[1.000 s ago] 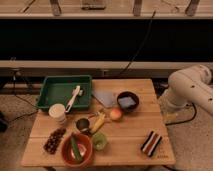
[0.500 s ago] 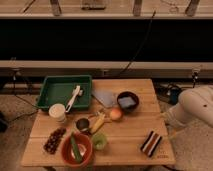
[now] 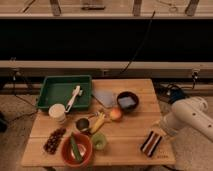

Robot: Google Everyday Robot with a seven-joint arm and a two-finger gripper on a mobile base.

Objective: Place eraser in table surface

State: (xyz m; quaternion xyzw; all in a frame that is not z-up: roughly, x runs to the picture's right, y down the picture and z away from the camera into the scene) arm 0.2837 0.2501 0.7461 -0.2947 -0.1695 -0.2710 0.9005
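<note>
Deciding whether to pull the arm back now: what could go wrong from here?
1. The eraser lies close to the front right corner of the table; a small knock could send it off the edge.
2. The end effector hangs over the right edge, beside the eraser; a careless move of the arm could clip the eraser or the table edge.

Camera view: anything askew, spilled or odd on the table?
Nothing spilled. The eraser lies skewed near the table surface's front-right corner, close to the edge. A white utensil pokes over the green tray's front rim. The gripper sits over the right edge, by the eraser.
</note>
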